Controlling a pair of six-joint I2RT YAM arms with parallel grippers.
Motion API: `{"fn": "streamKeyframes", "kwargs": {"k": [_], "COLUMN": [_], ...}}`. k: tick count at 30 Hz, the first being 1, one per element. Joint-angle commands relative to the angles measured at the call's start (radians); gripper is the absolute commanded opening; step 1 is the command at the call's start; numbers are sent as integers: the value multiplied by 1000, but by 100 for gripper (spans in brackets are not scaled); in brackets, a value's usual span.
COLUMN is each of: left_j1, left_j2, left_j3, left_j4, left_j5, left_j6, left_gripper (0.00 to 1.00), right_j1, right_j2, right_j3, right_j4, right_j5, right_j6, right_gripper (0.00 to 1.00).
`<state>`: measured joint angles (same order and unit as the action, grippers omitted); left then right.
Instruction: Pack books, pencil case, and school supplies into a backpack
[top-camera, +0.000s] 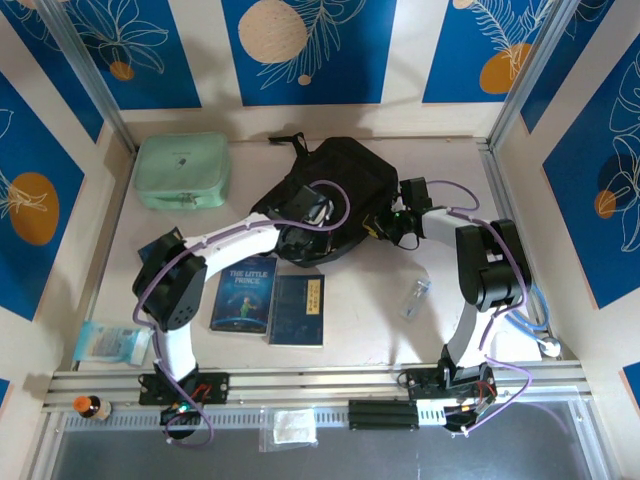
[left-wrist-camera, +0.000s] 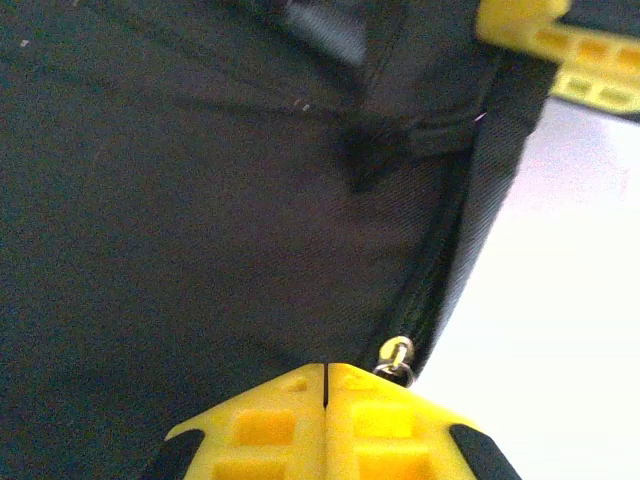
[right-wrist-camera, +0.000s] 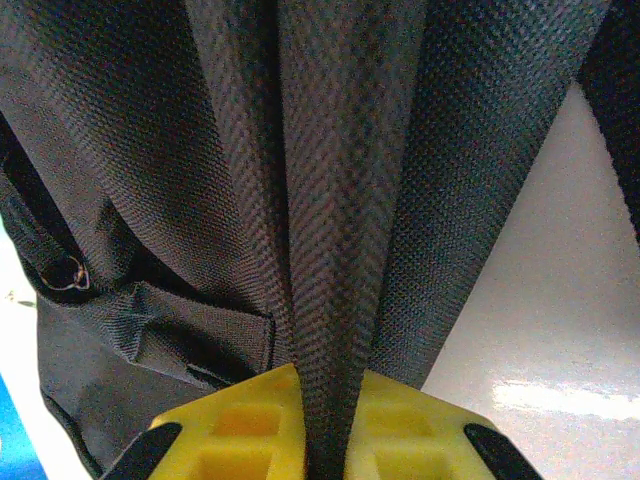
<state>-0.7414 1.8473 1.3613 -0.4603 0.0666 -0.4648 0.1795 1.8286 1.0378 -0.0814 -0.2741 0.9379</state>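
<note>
backpack (top-camera: 345, 170) is the big black lump mid-table (top-camera: 375, 315), toward the back. Left arm (top-camera: 235, 230) comes up from its base, bends at the elbow on the left side & reaches across to the backpack's near-left edge. Left gripper (left-wrist-camera: 325, 375) is fully closed, yellow fingers (left-wrist-camera: 270, 410) pressed flat together w/ nothing visible btwn them, nose right up against the black fabric.

Right arm (top-camera: 470, 320) rises on the right, folds at the elbow & points in at the backpack's right edge. Right gripper (right-wrist-camera: 325, 380) is clamped on a ridge of the backpack's woven fabric, which runs straight thru the gap btwn its fingers.

Mint case (top-camera: 183, 172) sits back-left, apart from the backpack. Blue book (top-camera: 243, 293) & navy book (top-camera: 297, 309) lie flat side by side just in front of the backpack, not in either gripper. Clear plastic piece (top-camera: 416, 297) lies right of the books, near the right arm, also loose on the table. Smallest bit: a metal zipper pull (left-wrist-camera: 398, 358) sits just beside the left gripper's fingertip.
</note>
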Motion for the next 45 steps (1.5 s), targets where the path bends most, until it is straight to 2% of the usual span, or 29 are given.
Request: {"fn": "streamKeyframes", "kwargs": {"k": [1, 15, 22, 27, 29, 31, 34, 36, 39, 45], "left_j1": [18, 76, 100, 126, 124, 105, 61, 43, 18, -59], "left_j2": [-55, -164, -176, -189, -178, -158, -106, -65, -16, 50], "left_j3": [-23, -58, -70, -89, -90, -82, -30, 16, 78, 137], "left_j4": [-79, -125, -172, -163, -136, -89, -53, -34, 14, 155], "left_j5": [-77, -104, -211, -190, -112, -16, 38, 55, 106, 162], "left_j6": [48, 144, 156, 165, 190, 215, 227, 215, 194, 134], "left_gripper": [0, 0, 0, 0, 0, 0, 0, 0, 0, 0], "right_j1": [-12, -29, -37, -53, -59, -58, -58, -68, -93, -131], "right_j2": [30, 78, 84, 99, 113, 121, 84, 38, -41, -226], "right_j3": [42, 123, 144, 191, 215, 234, 210, 182, 133, -24], "right_j4": [-30, -30, -36, -52, -54, -54, -25, -41, -99, -219], "right_j5": [60, 81, 84, 92, 97, 97, 94, 93, 76, 44], "right_j6": [-51, -105, -113, -132, -125, -108, -84, -65, -35, 33], "right_gripper": [12, 11, 12, 12, 13, 17, 26, 40, 55, 63]}}
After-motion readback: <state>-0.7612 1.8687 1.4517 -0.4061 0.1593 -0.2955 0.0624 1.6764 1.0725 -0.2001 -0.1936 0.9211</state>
